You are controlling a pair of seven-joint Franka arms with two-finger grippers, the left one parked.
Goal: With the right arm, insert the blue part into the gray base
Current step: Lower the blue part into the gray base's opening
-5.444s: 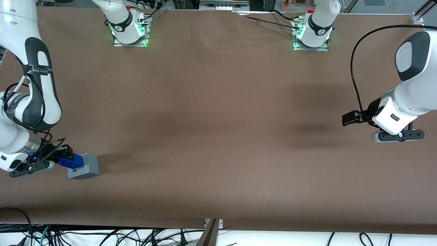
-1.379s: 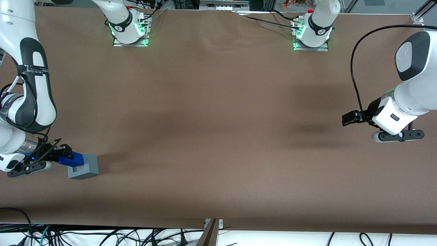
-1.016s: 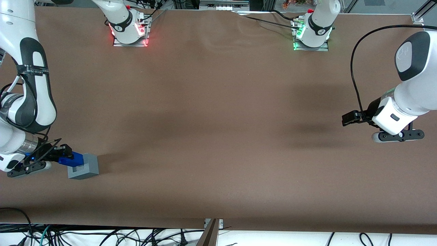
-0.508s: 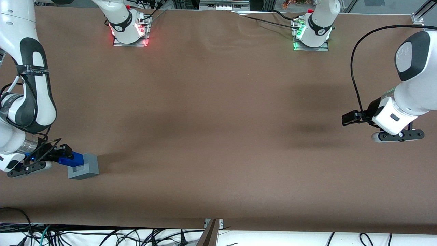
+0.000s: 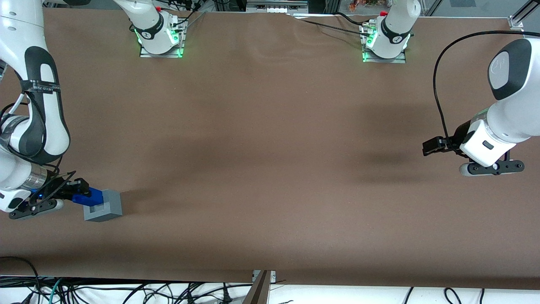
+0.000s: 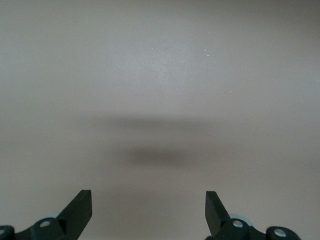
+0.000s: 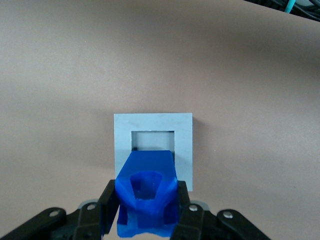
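The gray base (image 5: pixel 103 206) stands on the brown table toward the working arm's end, near the front camera. My right gripper (image 5: pixel 80 194) is shut on the blue part (image 5: pixel 87 197) and holds it tilted at the base's top edge. In the right wrist view the blue part (image 7: pixel 147 190) sits between the two black fingers (image 7: pixel 109 202), and its end reaches over the near rim of the gray base (image 7: pixel 152 146) into the square recess (image 7: pixel 153 140). The lower end of the part is hidden.
The brown table (image 5: pixel 270 169) stretches wide toward the parked arm's end. Two arm mounts (image 5: pixel 160 40) with green lights stand along the table edge farthest from the front camera. Cables (image 5: pixel 126 291) hang below the near table edge.
Since 5.4 s ago my right gripper and the blue part have stayed almost still at the base. The working arm's mount light went red and is green again.
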